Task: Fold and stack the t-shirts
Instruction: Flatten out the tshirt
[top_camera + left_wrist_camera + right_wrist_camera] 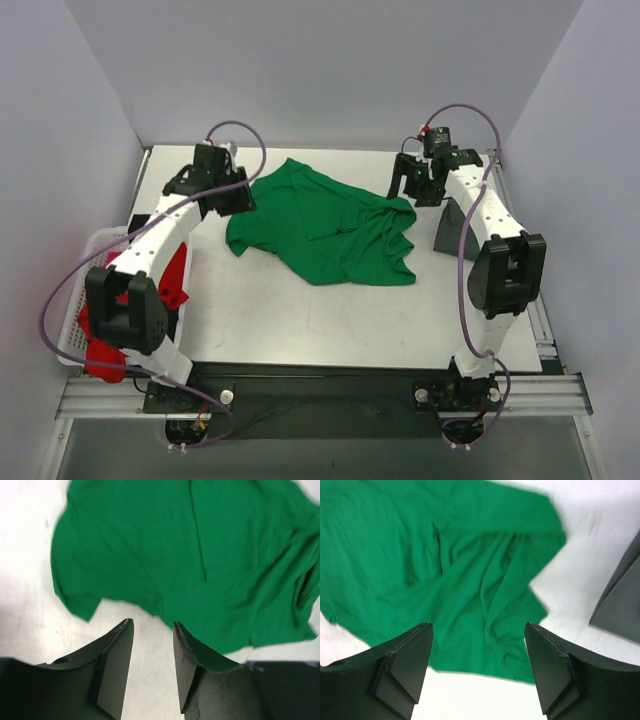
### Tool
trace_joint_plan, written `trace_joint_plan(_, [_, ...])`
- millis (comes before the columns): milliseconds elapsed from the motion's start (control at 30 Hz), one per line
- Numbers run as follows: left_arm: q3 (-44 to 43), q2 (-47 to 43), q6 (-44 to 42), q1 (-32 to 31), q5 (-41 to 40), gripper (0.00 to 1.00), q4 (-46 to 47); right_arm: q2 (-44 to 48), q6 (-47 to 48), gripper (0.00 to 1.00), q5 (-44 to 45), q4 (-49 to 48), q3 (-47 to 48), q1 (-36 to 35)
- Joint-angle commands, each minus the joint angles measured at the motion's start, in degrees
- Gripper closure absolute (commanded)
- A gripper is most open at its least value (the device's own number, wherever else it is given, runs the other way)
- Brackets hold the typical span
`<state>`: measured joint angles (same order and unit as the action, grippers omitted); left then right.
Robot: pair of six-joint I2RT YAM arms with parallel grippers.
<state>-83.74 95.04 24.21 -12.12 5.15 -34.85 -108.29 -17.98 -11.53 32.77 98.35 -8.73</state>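
A bright green t-shirt [320, 232] lies crumpled and partly spread on the white table toward the back. My left gripper [234, 198] hovers at its left edge, jaws open, with only bare table between the fingers [120, 655]; the green t-shirt [185, 555] lies just beyond them. At the shirt's right end my right gripper [410, 186] stands wide open above the cloth, holding nothing, and the green t-shirt [445, 565] fills the view ahead of it. A dark grey t-shirt [452, 228] lies folded at the right, its corner [620, 600] showing in the right wrist view.
A white lattice basket [88, 262] hangs off the table's left edge with a red t-shirt [175, 282] in it, partly hidden by the left arm. Grey walls close in the back and both sides.
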Motion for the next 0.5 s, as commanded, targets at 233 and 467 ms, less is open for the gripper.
trace_joint_plan(233, [15.45, -4.61, 1.45, -0.89, -13.32, 0.53, -3.03, 10.99, -3.55, 0.26, -5.96, -0.78, -14.66, -1.2])
trace_joint_plan(467, [18.7, -1.62, 3.13, 1.13, -8.5, 0.54, 4.15, 13.63, -3.73, 0.26, -6.66, -1.05, -19.32, -1.29])
